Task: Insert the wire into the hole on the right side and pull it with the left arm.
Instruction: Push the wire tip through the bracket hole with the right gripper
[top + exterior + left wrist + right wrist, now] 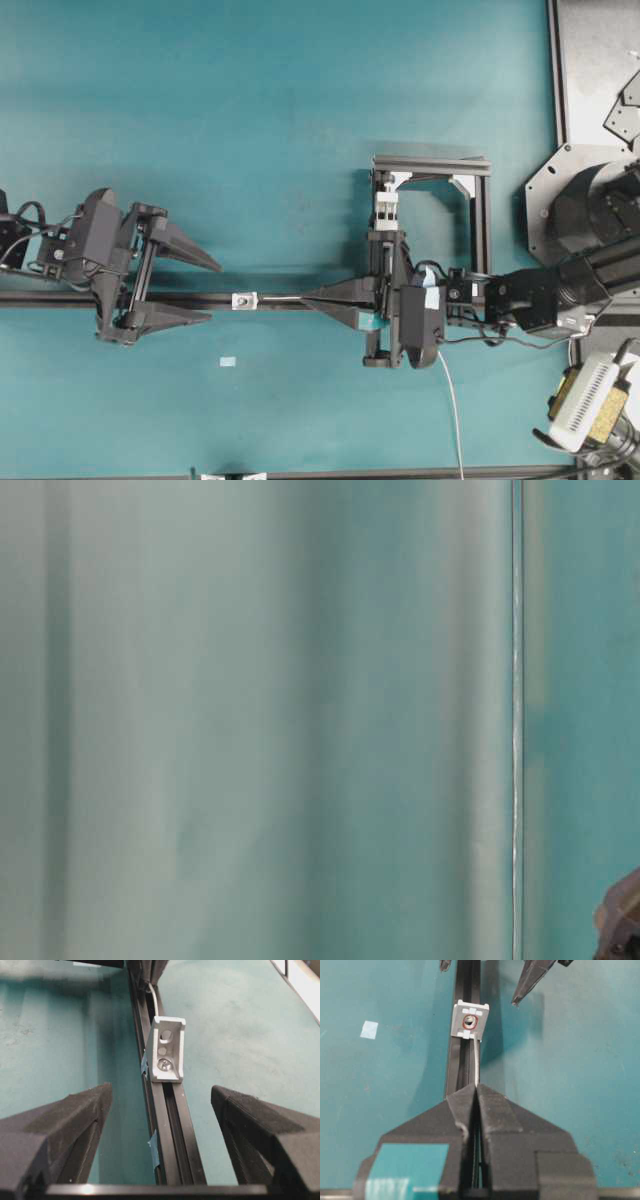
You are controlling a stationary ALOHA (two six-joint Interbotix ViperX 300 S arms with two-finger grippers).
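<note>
The thin pale wire is pinched in my right gripper, which is shut and carries teal tape. From the tips the wire runs forward along the black rail to the lower right edge of the small silver tab. The hole is ringed in red. In the overhead view the right gripper points left at the tab. My left gripper stands open just left of it, astride the rail. In the left wrist view the wire comes up behind the tab, and nothing pokes through on this side.
A black rail crosses the teal table from left to right. A black frame with a white banded block stands behind the right gripper. A small white patch lies in front of the rail. The wire's tail trails toward the front edge.
</note>
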